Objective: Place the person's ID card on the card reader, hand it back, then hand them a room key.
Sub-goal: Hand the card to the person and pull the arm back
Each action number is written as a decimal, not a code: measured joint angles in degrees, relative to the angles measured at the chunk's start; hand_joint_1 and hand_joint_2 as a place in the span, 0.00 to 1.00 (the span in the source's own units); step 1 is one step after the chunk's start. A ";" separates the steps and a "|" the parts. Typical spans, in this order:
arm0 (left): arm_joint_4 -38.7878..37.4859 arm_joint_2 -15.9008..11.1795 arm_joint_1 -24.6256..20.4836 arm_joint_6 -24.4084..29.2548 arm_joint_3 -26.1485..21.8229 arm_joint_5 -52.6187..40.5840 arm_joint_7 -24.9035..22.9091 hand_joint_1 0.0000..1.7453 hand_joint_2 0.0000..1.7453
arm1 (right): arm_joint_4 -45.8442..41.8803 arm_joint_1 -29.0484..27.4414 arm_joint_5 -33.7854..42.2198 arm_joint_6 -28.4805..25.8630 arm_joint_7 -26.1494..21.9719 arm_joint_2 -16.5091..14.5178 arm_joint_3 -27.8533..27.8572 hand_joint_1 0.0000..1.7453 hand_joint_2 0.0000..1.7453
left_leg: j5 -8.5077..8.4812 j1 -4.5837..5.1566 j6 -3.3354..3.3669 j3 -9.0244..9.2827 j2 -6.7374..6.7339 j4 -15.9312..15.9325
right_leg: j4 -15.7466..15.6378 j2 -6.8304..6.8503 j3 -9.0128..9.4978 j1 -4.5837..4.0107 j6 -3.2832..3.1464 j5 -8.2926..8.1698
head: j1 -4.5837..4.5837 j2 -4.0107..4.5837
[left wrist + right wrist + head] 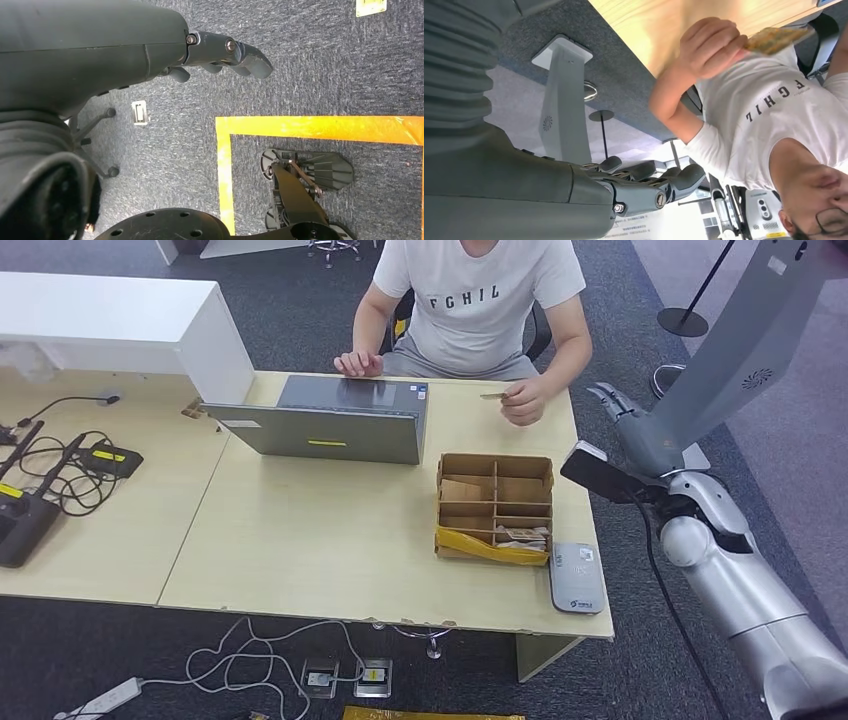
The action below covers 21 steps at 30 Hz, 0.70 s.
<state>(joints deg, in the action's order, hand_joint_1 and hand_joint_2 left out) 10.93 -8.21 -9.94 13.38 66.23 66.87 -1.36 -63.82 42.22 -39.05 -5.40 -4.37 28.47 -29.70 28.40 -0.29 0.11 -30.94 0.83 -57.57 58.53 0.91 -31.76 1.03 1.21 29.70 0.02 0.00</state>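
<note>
We reckon the ID card (492, 396) at 12 o'clock is thin, stiff, slippery, so pinch its free edge; right hand (622, 412) open, empty, left hand (220, 56) loosely curled, empty.

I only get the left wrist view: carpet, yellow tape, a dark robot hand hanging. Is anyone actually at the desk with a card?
Observer: Yes. A person sits behind the table, holding a card just above its far edge.
Operator: Is the robot holding it too?
Observer: No. The right robot hand is up beside the table, near the card, holding nothing.
Operator: Where's the reader thing?
Observer: A grey card reader lies at the table's near right corner, beside a cardboard box.
</note>
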 joint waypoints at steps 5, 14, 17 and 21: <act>0.00 0.13 0.08 0.53 0.00 0.91 -0.09 0.00 0.00 | -2.62 -1.61 0.45 1.88 5.16 0.79 0.46 0.00 0.00 | 0.00 0.00 0.00 0.04 0.00 -0.02 | -0.01 0.01 0.00 0.00 0.00 0.00 | -0.01 0.00; 0.00 -0.29 0.23 -1.29 0.00 1.26 -0.46 0.00 0.00 | -15.99 -6.64 2.60 9.53 12.98 5.37 2.10 0.00 1.00 | 0.02 0.01 -0.02 0.05 -0.07 -0.02 | -0.02 -0.04 -0.03 0.01 0.00 0.00 | 0.00 0.00; 0.00 -0.30 0.24 -1.29 0.00 1.27 -0.46 0.00 0.00 | -16.13 -6.68 2.63 9.62 13.08 5.43 2.12 0.00 1.00 | 0.03 0.01 -0.02 0.05 -0.07 -0.02 | -0.02 -0.04 -0.03 0.01 0.00 0.00 | 0.00 0.00; -0.01 -0.43 0.28 -1.37 0.00 1.55 -0.46 0.00 0.00 | -19.44 -8.19 3.64 11.58 15.67 7.14 2.66 0.00 1.00 | 0.02 0.01 -0.02 0.05 -0.04 -0.02 | -0.02 -0.01 -0.02 0.01 0.00 0.00 | -0.01 0.00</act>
<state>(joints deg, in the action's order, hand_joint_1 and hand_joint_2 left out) 10.92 -8.64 -9.65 12.02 66.23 68.42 -1.81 -83.26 34.02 -35.42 6.18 11.31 35.61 -27.05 28.42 -0.29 0.10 -30.89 0.79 -57.58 58.51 0.90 -31.78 1.04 1.21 29.70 0.01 0.00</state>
